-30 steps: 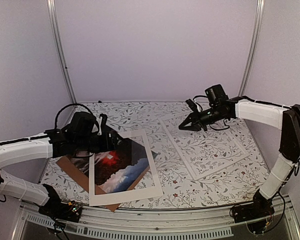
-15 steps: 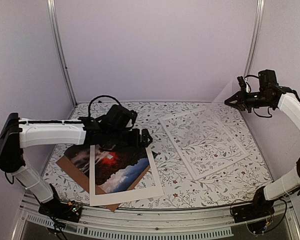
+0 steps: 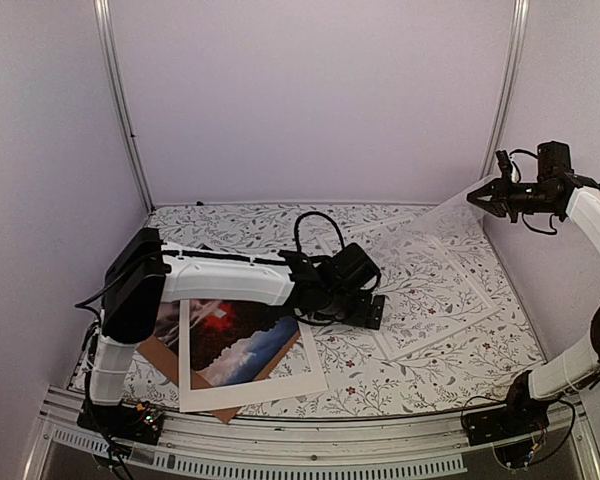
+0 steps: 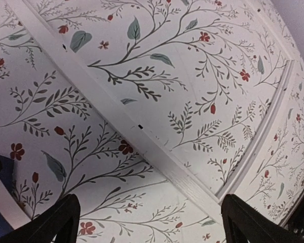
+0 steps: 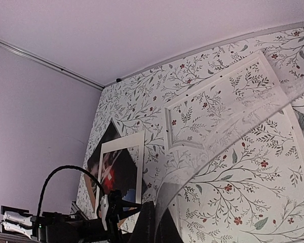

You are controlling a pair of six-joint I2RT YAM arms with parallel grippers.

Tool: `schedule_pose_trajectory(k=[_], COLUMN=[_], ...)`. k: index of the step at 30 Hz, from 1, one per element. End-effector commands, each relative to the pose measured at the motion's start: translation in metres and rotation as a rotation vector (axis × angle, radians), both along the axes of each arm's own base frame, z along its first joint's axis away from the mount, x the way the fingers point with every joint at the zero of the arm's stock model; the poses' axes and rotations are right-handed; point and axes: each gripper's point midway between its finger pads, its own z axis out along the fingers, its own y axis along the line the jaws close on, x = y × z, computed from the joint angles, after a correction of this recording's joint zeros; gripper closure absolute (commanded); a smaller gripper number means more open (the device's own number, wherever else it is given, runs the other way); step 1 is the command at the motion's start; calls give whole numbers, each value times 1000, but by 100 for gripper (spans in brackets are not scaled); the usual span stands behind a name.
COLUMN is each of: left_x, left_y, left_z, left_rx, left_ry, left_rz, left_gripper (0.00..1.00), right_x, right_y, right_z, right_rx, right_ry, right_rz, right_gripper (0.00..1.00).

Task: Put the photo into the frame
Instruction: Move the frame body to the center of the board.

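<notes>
The left hand [image 3: 370, 312] hangs spread wide, low over the near left rim of the frame [image 4: 157, 157], which lies flat on the flowered desk [image 3: 230, 225]. The right hand [image 3: 475, 197], raised high, pinches a bowed clear sheet [image 3: 435, 215] above the frame. The photo [image 3: 242, 345] lies left, under a white mat [image 3: 300, 375] on a brown board [image 3: 150, 348].

Photo [image 3: 235, 345] lies under mat [image 3: 250, 390], on backing board [image 3: 155, 352], left of frame [image 3: 445, 334].
</notes>
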Motion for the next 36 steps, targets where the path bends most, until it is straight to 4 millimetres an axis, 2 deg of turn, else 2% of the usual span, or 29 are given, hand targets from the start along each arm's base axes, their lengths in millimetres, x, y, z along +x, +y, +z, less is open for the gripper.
schedule_pose_trajectory(k=[1,9,14,24,30,36], left_x=[-1,1,-3,-1,-4,-15], left_y=[-6,-25,-22,28,60,99], left_z=[-26,-58,-76,-93,-89,-81], left_rx=[82,134,215,414,469,443], left_ry=[26,53,59,6,-16,4], left_rz=[28,29,26,69,83,82], left_gripper=[0,0,0,13,23,31], right_x=[2,-7,-13,-16,-18,-24], right_y=[2,7,10,8,8,23], right_z=[13,25,26,28,28,30], right_rx=[21,37,57,45,16,-36], right_ry=[-67,-109,-114,-110,-97,-86], right_rz=[24,39,51,29,20,50], right_gripper=[100,100,100,100,100,100])
